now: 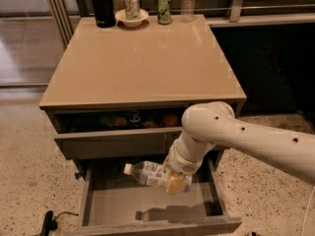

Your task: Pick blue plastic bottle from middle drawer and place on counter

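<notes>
Camera view: the gripper [176,183] is clamped on the base end of the blue plastic bottle [147,173]. The bottle lies horizontal, cap pointing left, raised above the floor of the open middle drawer [123,206], over the middle of the drawer's rear half. The black flask [101,4] stands at the rear left corner of the counter [142,63].

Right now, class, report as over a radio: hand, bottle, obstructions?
Hand over middle drawer, shut on blue plastic bottle. Bottle held sideways, clear of drawer floor. Upper drawer partly open above.
</notes>
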You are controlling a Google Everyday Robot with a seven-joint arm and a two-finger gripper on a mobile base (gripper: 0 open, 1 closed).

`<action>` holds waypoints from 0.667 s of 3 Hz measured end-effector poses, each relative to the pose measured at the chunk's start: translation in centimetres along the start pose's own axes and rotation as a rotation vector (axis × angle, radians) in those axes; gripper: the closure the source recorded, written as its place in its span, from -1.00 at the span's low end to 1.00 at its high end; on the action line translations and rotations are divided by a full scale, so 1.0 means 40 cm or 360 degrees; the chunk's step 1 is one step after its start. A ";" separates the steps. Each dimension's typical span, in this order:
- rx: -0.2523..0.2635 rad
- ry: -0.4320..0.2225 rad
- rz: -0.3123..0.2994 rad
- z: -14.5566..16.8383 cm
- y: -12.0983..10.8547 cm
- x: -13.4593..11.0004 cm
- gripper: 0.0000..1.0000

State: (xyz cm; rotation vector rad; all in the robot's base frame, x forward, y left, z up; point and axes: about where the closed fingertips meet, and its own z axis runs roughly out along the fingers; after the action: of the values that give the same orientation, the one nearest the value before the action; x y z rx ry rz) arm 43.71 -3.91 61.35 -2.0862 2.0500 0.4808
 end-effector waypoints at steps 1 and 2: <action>0.0001 -0.0001 -0.0001 0.000 0.000 -0.001 1.00; 0.0010 -0.0014 -0.0007 -0.005 -0.004 -0.007 1.00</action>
State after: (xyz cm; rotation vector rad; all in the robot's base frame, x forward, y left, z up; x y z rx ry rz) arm 43.87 -3.70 61.62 -2.0811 2.0393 0.4812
